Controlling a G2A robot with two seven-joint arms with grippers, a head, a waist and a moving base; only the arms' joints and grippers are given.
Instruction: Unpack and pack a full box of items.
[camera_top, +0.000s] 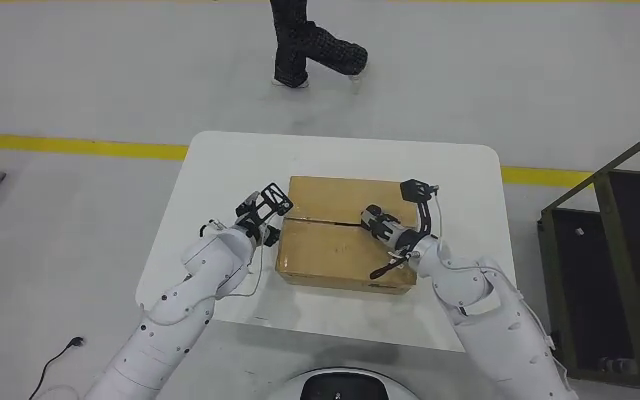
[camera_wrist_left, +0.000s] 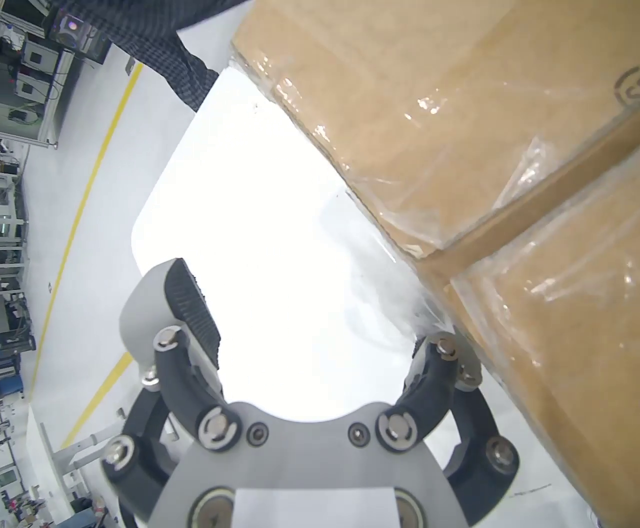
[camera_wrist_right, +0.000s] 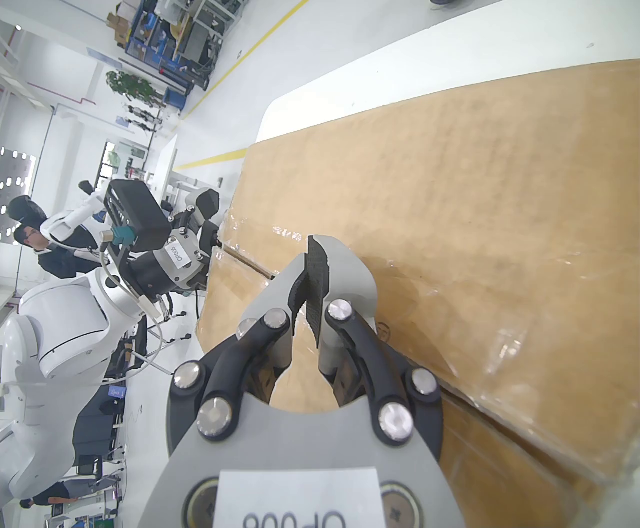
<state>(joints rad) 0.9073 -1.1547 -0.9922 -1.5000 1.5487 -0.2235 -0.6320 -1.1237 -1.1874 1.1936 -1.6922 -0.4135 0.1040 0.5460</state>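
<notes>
Well, the box (camera_top: 335, 205) sits shut on the worktop (camera_top: 225, 170) between my two tools. I judge it stiff, full and heavy, and its tape (camera_wrist_left: 440, 150) slick, so I'd work at the flap edges along the seam (camera_wrist_left: 530, 215) rather than lift it. My left tool (camera_wrist_left: 312, 320) is released and spread wide, one finger at the box's edge by the seam's end. My right tool (camera_wrist_right: 311, 272) is clenched on nothing, its tip close over the lid beside the seam.

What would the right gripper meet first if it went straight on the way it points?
Probably the cardboard box: the shut right gripper points low along its taped top seam. If it skims clear, the left gripper beyond the box's edge comes next; depth is unclear.
</notes>
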